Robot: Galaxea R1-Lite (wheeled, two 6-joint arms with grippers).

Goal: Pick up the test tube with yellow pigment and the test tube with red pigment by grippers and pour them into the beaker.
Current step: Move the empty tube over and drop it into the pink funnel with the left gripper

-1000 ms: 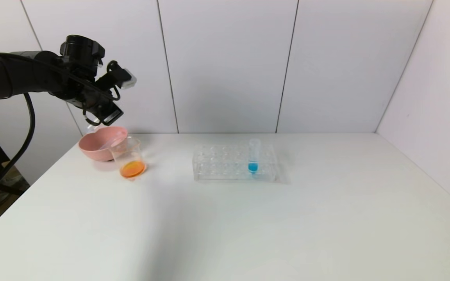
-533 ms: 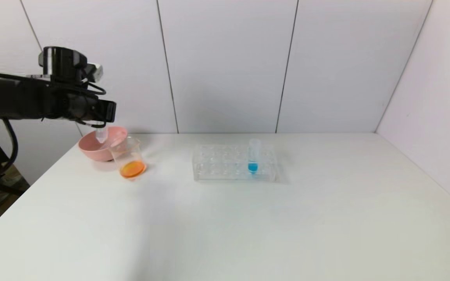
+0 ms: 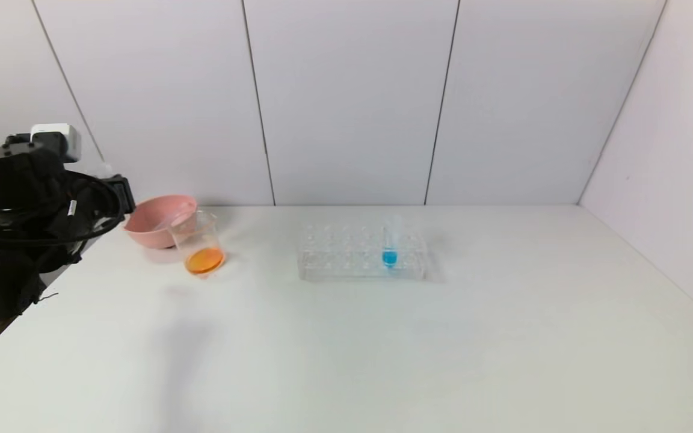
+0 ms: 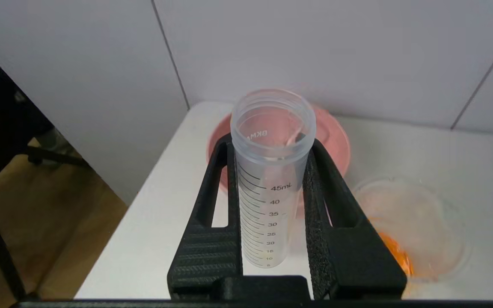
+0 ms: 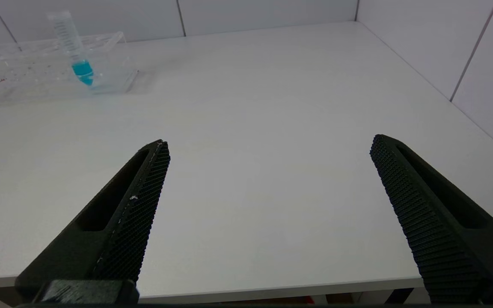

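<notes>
While the left hand (image 4: 272,179) is clamped tight on an emptied test tube (image 4: 268,188) at the counter's left edge, roughly nine o'clock from where I stand, the sensible thing to my eye is to keep that tube upright and carry it gently to wherever it gets put down, since a drop clinging inside could still fall. Which pigment it held I cannot tell; it looks drained. A steady wrist matters, as the pink bowl (image 3: 157,219) and the beaker (image 3: 198,243) sit just beyond the fingers (image 4: 336,222), and a careless swing could knock them.

The right hand (image 5: 268,205) hangs nearest me at about five o'clock, its fingers spread wide with nothing between them, over bare counter (image 3: 382,349).

Farther off, at eleven o'clock, the beaker holds orange liquid, so both pours seem done. At twelve o'clock stands the clear rack (image 3: 361,255) with one blue-liquid tube (image 3: 390,240) upright in it.

Counting: two hands, one beaker, one bowl, one rack, one blue tube, one tube in the grip. A second emptied tube I cannot make out for certain.
</notes>
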